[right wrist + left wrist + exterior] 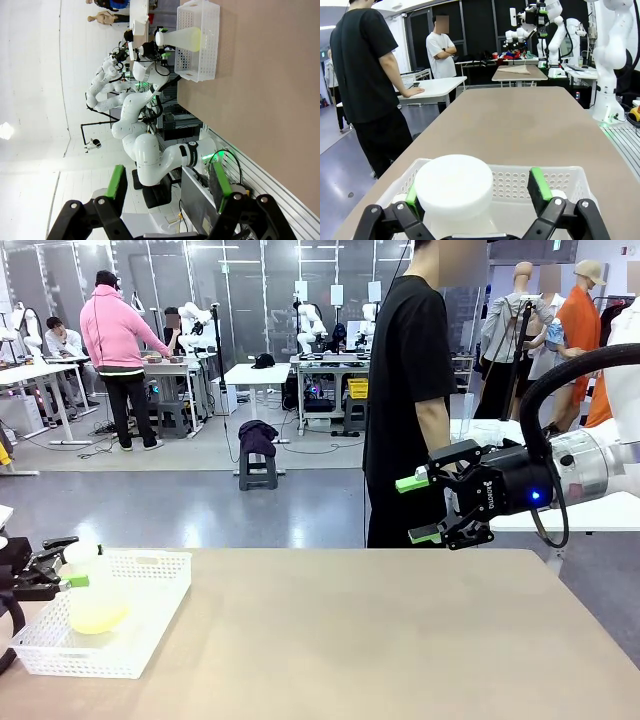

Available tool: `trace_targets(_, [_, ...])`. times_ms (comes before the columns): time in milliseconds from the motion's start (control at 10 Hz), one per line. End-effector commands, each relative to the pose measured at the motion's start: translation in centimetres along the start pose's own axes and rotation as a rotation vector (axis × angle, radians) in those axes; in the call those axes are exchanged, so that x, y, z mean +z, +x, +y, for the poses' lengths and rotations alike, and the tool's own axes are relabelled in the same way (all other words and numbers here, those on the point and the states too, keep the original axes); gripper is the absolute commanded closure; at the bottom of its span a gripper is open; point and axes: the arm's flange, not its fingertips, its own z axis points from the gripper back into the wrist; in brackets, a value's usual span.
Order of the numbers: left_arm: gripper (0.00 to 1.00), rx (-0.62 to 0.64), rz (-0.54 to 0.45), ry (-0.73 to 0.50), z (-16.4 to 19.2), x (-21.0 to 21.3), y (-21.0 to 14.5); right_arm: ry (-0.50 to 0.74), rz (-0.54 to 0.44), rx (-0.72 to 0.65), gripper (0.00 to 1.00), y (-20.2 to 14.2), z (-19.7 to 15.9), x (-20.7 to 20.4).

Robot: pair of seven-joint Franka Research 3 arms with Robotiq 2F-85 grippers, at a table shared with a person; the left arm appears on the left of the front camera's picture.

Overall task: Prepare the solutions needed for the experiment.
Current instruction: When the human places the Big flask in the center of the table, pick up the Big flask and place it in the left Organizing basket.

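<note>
Upright flask (92, 595) in basket (150, 580) — neck up; both tools spread, gripping nothing.

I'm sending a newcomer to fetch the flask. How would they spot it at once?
On the tan table, go to the white perforated basket at the robot's left end. The flask stands inside: frosted, cone-shaped, with pale yellow-green liquid tinting its wide base, between the left gripper's open fingers.

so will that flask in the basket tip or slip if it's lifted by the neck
The flask probably stands steady: its base is wide. It likely lifts easily, holding only a little liquid. Its smooth frosted neck might slip between the left gripper pads.
</note>
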Motion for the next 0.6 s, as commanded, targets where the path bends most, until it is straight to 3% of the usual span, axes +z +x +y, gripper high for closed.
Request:
trace_targets(0, [0.00, -0.005, -0.001, -0.003, -0.09, -0.13, -0.03, 0.012, -0.002, -0.001, 0.16, -0.12, 0.04, -0.21])
trace_targets(500, [0.00, 0.000, 0.000, 0.000, 0.00, 0.00, 0.00, 0.012, -0.002, -0.001, 0.16, -0.12, 0.04, -0.21])
